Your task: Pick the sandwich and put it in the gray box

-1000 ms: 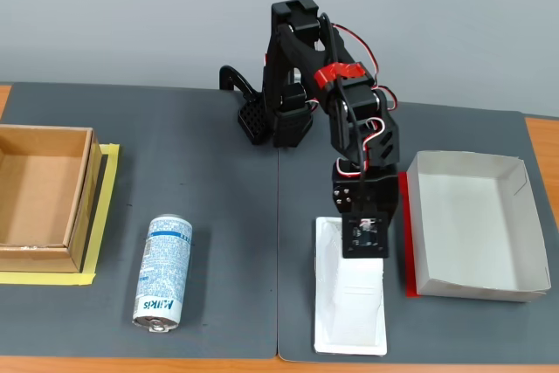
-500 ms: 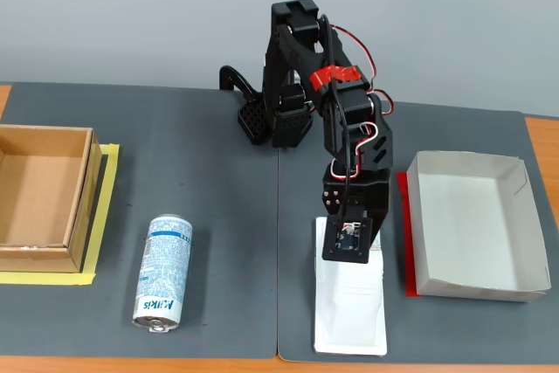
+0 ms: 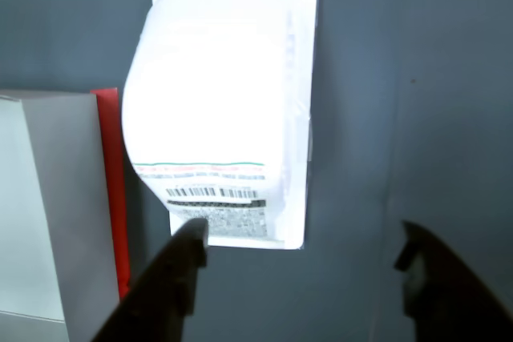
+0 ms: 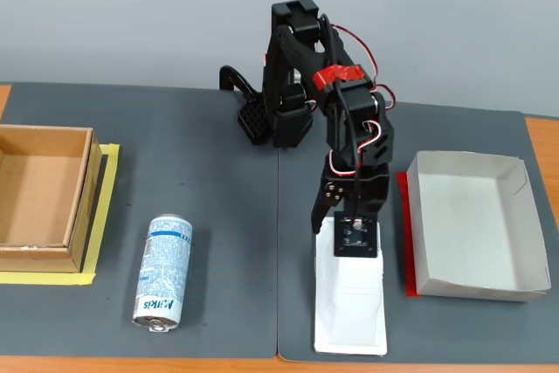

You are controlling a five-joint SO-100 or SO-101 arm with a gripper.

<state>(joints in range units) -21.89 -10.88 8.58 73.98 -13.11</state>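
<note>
Dark grey matting covers the table (image 4: 218,216) under a plain pale wall, and the sandwich (image 4: 350,299) serves as the landmark: it lies flat on the mat near the front edge in the fixed view, its long axis running away from the arm's base. To its right in that view, just beside it but not touching, sits the gray box (image 4: 472,238) on a red sheet, empty. Well off to the sandwich's left lie a drink can (image 4: 162,272) on its side and, farther still, a brown cardboard box (image 4: 39,198) framed with yellow tape.

The likeliest failure, as I judge it, is a poor grip. The package is a smooth, domed plastic wedge (image 3: 212,110) with a thin flat rim; fingers closing on the sloped shell could squeeze it out or shove it along the mat rather than lift it. One finger (image 3: 188,250) overlaps the labelled end in the wrist view while the other stands off over bare mat, so an uneven close could twist the package toward the box wall (image 3: 48,206).

Folded forward from its base, the arm points the gripper (image 4: 342,226) steeply down over the sandwich's far end. Its jaws are spread apart and hold nothing.
</note>
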